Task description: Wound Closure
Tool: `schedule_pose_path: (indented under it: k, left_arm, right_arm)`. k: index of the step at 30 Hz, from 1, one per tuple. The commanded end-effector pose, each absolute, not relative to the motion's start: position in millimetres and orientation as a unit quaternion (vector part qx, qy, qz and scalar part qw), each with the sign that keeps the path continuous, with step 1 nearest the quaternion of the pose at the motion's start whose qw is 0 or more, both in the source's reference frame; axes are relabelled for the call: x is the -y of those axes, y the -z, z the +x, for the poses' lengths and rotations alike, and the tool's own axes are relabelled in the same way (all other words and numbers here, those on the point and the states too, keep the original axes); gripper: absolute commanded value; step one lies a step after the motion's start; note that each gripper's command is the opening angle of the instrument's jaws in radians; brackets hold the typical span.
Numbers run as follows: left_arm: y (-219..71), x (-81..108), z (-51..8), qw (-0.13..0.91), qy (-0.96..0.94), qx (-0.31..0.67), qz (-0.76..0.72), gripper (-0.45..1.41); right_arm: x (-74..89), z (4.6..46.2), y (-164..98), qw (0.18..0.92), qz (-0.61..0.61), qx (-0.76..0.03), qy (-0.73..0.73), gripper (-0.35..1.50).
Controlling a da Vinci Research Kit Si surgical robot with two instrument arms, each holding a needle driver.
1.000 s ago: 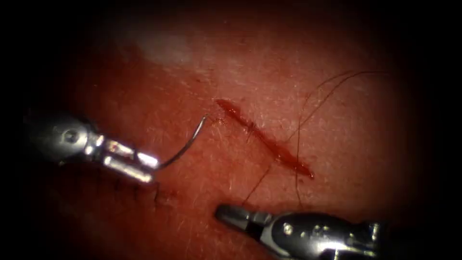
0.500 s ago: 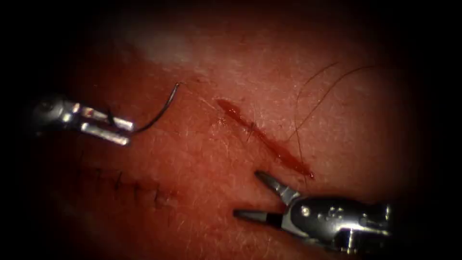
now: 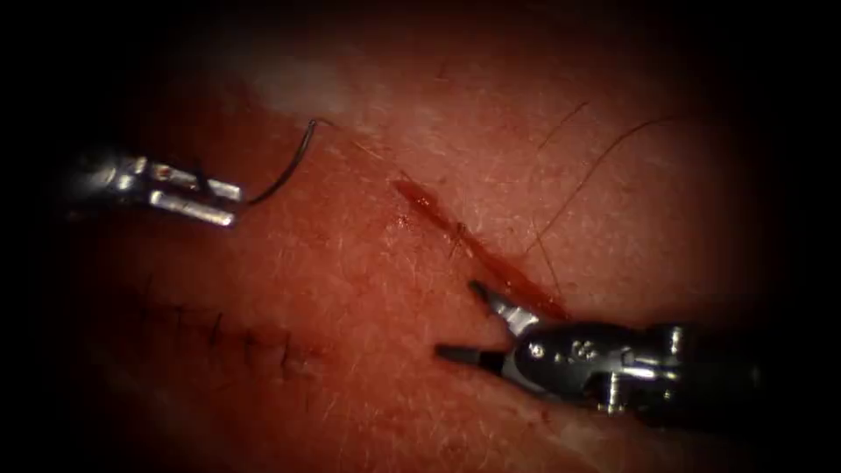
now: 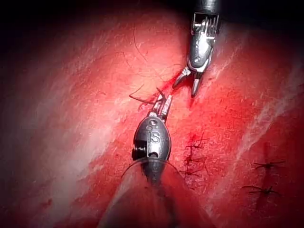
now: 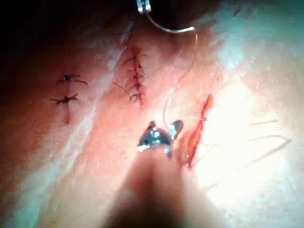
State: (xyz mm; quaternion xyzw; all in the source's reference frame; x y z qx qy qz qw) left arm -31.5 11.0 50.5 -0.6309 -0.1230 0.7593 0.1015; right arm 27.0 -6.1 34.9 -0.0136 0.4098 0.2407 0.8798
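Endoscope view: left hand (image 3: pixel 223 203) clamped on needle (image 3: pixel 289 168) end, clear of tissue (image 3: pixel 368 289), left of cut (image 3: pixel 477 254); right hand (image 3: pixel 462 320) apart, empty.

two tools (image 3: pixel 469 320), one needle (image 3: pixel 285 171), one cut (image 3: pixel 477 250)

Over the last second the left end effector (image 3: pixel 223 201) has drawn back up and to the left, away from the cut (image 3: pixel 477 250), carrying the needle (image 3: pixel 285 166) by its tip end; the needle's rear end, which was just beside the cut's upper end, now hangs clear of the tissue (image 3: pixel 368 289). The right end effector (image 3: pixel 464 320), shut before, has spread its jaws and moved up to the cut's lower end. The thread (image 3: pixel 596 171) has shifted.
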Motion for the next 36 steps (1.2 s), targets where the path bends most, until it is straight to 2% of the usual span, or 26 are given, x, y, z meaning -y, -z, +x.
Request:
schedule_pose_path:
  k: [1, 2, 3, 4, 6, 8, 9, 12, 16, 17, 19, 20, 22, 24, 36]
  left_arm:
    - [-51.3, -10.3, -32.0, 0.101, -0.759, 0.125, -0.631, -0.45]
    - [-51.3, -10.2, -32.0, 0.101, -0.759, 0.125, -0.631, -0.45]
    - [-51.4, -10.2, -31.9, 0.103, -0.759, 0.126, -0.630, -0.45]
    - [-51.4, -10.2, -31.8, 0.103, -0.759, 0.126, -0.630, -0.45]
    - [-51.5, -10.2, -31.6, 0.102, -0.759, 0.126, -0.630, -0.45]
    - [-51.6, -10.2, -31.3, 0.105, -0.759, 0.128, -0.630, -0.45]
    - [-51.6, -10.2, -31.3, 0.105, -0.759, 0.128, -0.630, -0.45]
    - [-51.8, -10.3, -31.0, 0.105, -0.760, 0.126, -0.628, -0.45]
    - [-51.8, -10.3, -31.0, 0.106, -0.761, 0.126, -0.628, -0.45]
    - [-51.8, -10.3, -30.9, 0.106, -0.761, 0.126, -0.628, -0.45]
    - [-51.8, -10.3, -30.9, 0.106, -0.761, 0.126, -0.627, -0.45]
    - [-51.8, -10.3, -30.9, 0.107, -0.761, 0.125, -0.627, -0.45]
    - [-51.8, -10.3, -30.9, 0.107, -0.761, 0.125, -0.627, -0.45]
    - [-51.9, -10.4, -30.8, 0.107, -0.762, 0.125, -0.627, -0.45]
    - [-55.6, -10.3, -30.8, 0.129, -0.769, 0.117, -0.615, -0.45]
  right_arm:
    - [6.6, 27.5, -36.5, 0.881, -0.014, -0.407, -0.240, 0.94]
    - [6.6, 27.5, -36.8, 0.882, -0.014, -0.406, -0.239, 0.84]
    - [6.5, 27.2, -36.8, 0.883, -0.014, -0.403, -0.238, 0.44]
    - [6.5, 26.8, -36.7, 0.883, -0.012, -0.404, -0.237, 0.15]
    - [6.5, 26.2, -36.5, 0.884, -0.014, -0.402, -0.238, 0.12]
    - [6.3, 25.6, -36.4, 0.885, -0.018, -0.398, -0.241, 0.29]
    - [6.3, 25.6, -36.4, 0.885, -0.018, -0.398, -0.241, 0.29]
    - [6.2, 25.3, -36.6, 0.886, -0.026, -0.388, -0.253, 0.79]
    - [6.3, 25.4, -36.7, 0.885, -0.029, -0.388, -0.256, 0.79]
    - [6.3, 25.4, -36.8, 0.885, -0.029, -0.388, -0.256, 0.86]
    - [6.4, 25.4, -36.9, 0.885, -0.031, -0.389, -0.256, 0.86]
    - [6.5, 25.4, -37.0, 0.885, -0.030, -0.388, -0.255, 0.83]
    - [6.5, 25.4, -37.2, 0.888, -0.029, -0.384, -0.253, 0.62]
    - [6.8, 25.2, -37.3, 0.890, -0.021, -0.382, -0.248, -0.35]
    - [10.4, 25.8, -31.5, 0.889, 0.029, -0.394, -0.231, -0.35]
